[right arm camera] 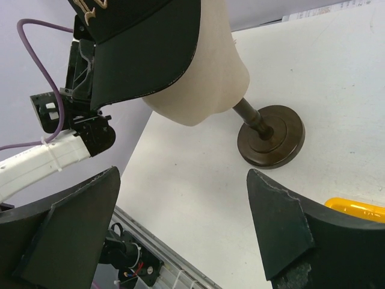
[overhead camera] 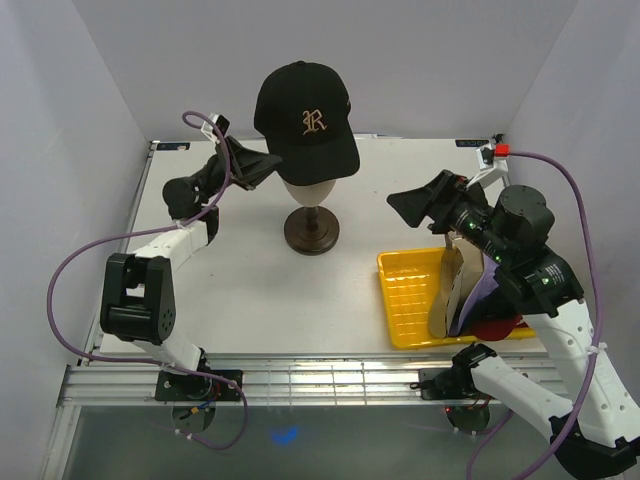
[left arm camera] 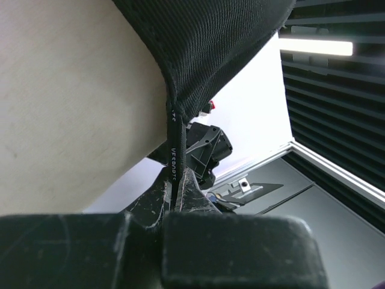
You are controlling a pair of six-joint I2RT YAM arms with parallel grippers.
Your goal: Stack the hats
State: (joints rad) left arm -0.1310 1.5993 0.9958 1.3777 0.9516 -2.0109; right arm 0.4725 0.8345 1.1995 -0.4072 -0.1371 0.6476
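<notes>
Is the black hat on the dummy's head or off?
On. The black hat covers the top of the beige head on its stand.

Left arm (overhead camera: 160, 245) and right arm (overhead camera: 565, 335): white shells, black joints. Purple cable (overhead camera: 60, 272) loops beside each. Fingers (right arm camera: 280, 223) black, wedge-shaped, scuffed.

A cap (overhead camera: 305, 118) is set on the mannequin head (overhead camera: 308, 193); right and nearer, hats (overhead camera: 452, 290) are stood in a tray (overhead camera: 405, 290).
</notes>
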